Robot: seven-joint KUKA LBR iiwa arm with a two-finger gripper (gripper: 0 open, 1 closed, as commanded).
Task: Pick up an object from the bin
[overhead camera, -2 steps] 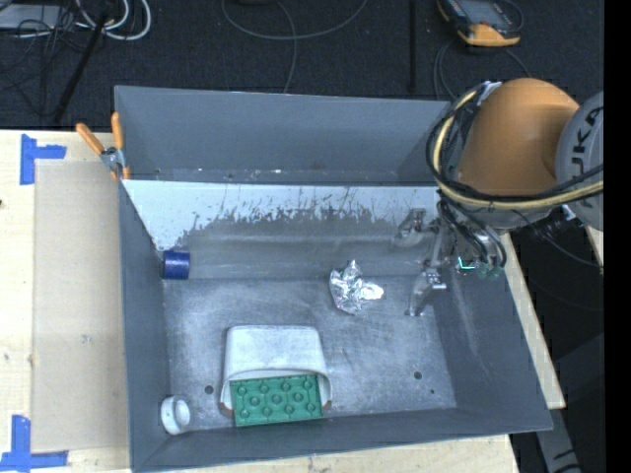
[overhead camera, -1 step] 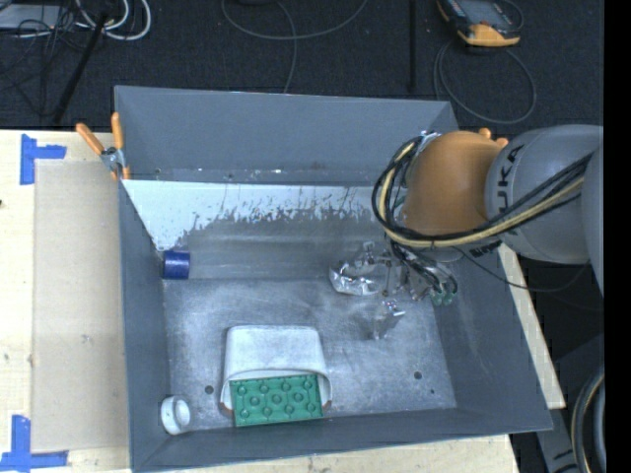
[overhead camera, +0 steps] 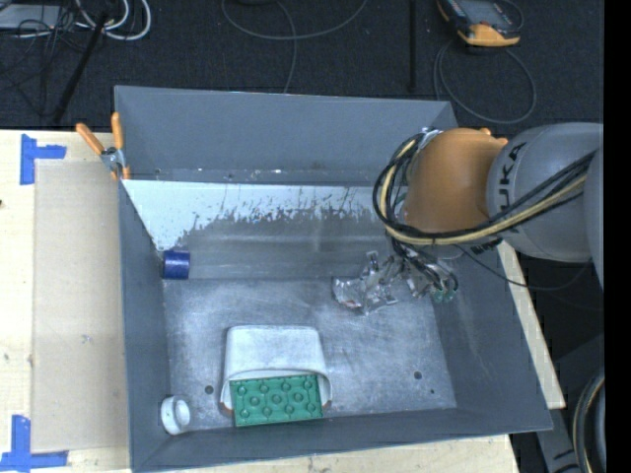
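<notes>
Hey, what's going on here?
The arm reaches in from the right, its gripper low over bare floor in the bin's right middle, nothing visibly held. A green studded block and a white tub lie together near the front, a blue cylinder at the left wall, a white cap in the front left corner.

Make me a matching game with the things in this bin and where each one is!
Things:
1. blue cylinder
2. white cap
3. green block
4. gripper

Places in the bin:
A. front left corner
B. right of the middle, over the floor
C. left side, at the foot of the back wall
D. front, against a white tub

Pairs: 1-C, 2-A, 3-D, 4-B.
</notes>
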